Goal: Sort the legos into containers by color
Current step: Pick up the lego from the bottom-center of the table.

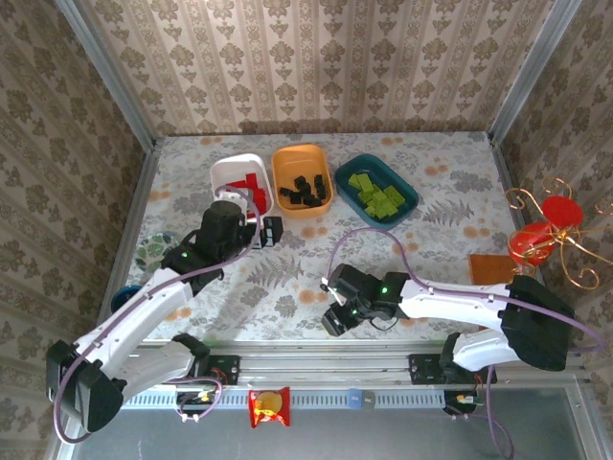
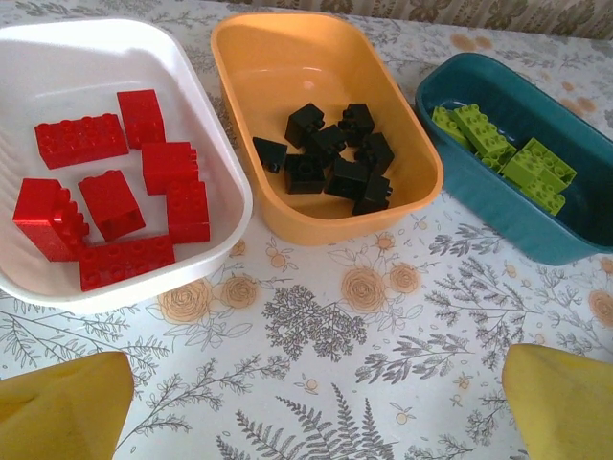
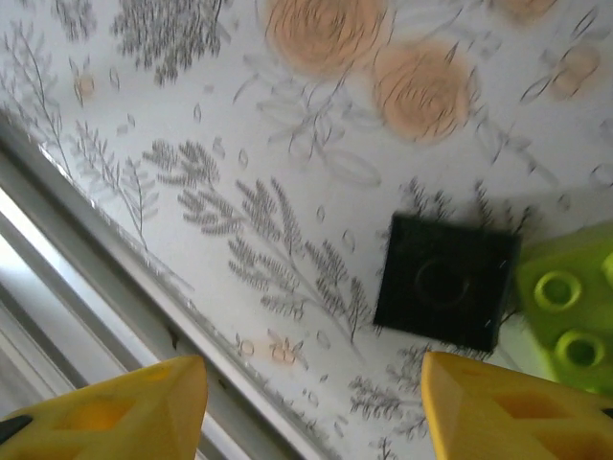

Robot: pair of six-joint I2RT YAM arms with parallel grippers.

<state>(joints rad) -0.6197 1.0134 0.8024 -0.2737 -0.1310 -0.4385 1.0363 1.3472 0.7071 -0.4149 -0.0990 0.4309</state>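
Observation:
Three containers stand in a row at the back. The white tray (image 1: 230,171) (image 2: 206,153) holds red legos (image 2: 144,187). Black legos (image 2: 330,158) lie in the orange tray (image 1: 303,158) (image 2: 287,57), and the teal tray (image 1: 402,187) (image 2: 575,230) has lime green legos (image 2: 508,153). My left gripper (image 1: 271,231) (image 2: 321,402) hovers just in front of the trays, open and empty. My right gripper (image 1: 332,307) (image 3: 311,402) is low near the table's front edge, open, with nothing between its fingers. Just ahead of it, a black lego (image 3: 442,281) and a lime green lego (image 3: 565,321) lie side by side on the cloth.
A small green patterned bowl (image 1: 153,249) and a dark blue mug (image 1: 123,299) sit at the left edge. A red and gold ornament stand (image 1: 541,235) and a brown square (image 1: 491,266) are at the right. The table's metal front rail (image 3: 96,278) runs beside the right gripper.

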